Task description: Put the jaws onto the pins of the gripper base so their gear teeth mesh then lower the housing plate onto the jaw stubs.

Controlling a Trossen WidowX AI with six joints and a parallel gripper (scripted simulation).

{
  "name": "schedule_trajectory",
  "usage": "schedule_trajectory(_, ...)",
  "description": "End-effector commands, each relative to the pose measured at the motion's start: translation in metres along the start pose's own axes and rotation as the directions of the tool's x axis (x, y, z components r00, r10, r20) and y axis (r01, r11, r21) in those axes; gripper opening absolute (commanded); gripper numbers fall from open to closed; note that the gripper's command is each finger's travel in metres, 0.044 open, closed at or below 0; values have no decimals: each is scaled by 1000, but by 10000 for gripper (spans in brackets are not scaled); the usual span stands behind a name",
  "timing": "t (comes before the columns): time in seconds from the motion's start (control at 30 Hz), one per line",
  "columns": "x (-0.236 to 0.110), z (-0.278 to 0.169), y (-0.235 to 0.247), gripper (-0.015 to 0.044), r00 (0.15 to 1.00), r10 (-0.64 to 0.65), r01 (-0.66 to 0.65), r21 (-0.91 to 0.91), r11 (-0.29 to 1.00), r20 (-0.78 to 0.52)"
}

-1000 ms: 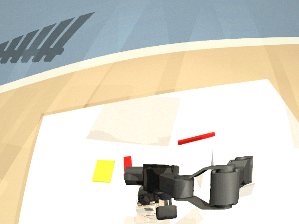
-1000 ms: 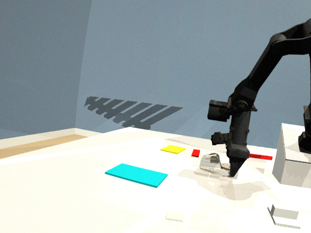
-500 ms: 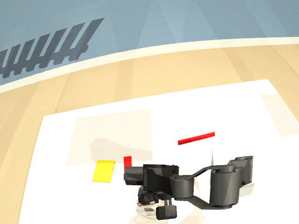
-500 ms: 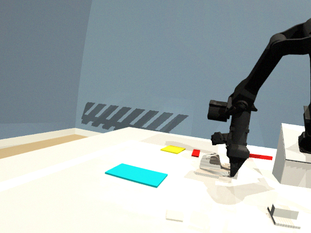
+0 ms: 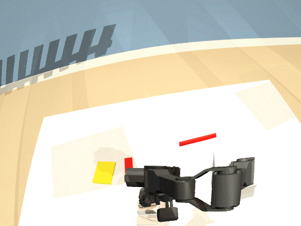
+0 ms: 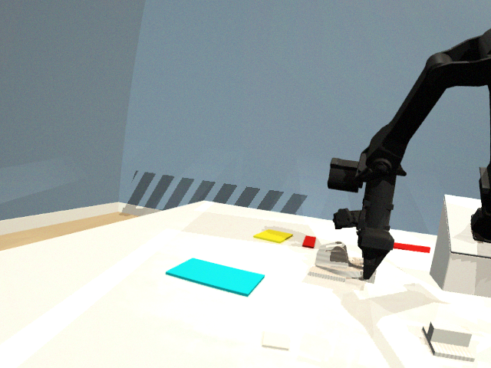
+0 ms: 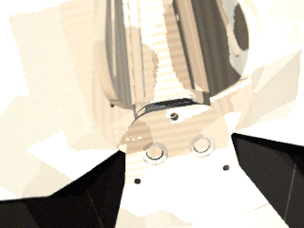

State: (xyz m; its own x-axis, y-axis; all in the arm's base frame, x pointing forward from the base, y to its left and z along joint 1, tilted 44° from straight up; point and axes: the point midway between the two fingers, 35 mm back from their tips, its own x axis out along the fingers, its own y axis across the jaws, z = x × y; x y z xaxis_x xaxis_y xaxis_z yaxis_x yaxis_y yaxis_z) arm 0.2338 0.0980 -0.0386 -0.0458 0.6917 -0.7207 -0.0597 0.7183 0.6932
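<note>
My gripper [image 6: 367, 277] [image 7: 174, 145] points down, with one black finger at each side edge of the pale housing plate [image 7: 178, 127]. It is shut on that plate. The plate lies over the near end of the gripper base, and two round stubs show inside its ringed holes. Whether it is fully level is hard to tell. Two pale jaws, left [image 7: 137, 62] and right [image 7: 192, 59], run side by side from under the plate's far edge; their gear teeth are hidden. In the exterior view the pale assembly [image 6: 327, 274] lies on the table. In the top view the arm mostly hides it.
A yellow plate [image 5: 104, 172] [image 6: 273, 235] and a short red block [image 5: 128, 164] [image 6: 309, 241] lie beyond the hand. A long red bar [image 5: 197, 139] [image 6: 411, 248], a cyan plate [image 6: 215, 276], a white tile [image 6: 275, 340], a grey angled block [image 6: 450, 336] and a white box [image 6: 468, 273] also stand about.
</note>
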Motion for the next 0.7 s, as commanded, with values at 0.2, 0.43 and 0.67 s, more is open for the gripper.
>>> schedule_trajectory(0.2, 0, 0, 0, 351, 1000, -1, 1, 1, 1000, 0)
schedule_trajectory(0.43, 0, 0, 0, 351, 1000, -1, 1, 1, 1000, 0)
schedule_trajectory(0.67, 0, 0, 0, 377, 1000, 0, 0, 0, 1000, 0)
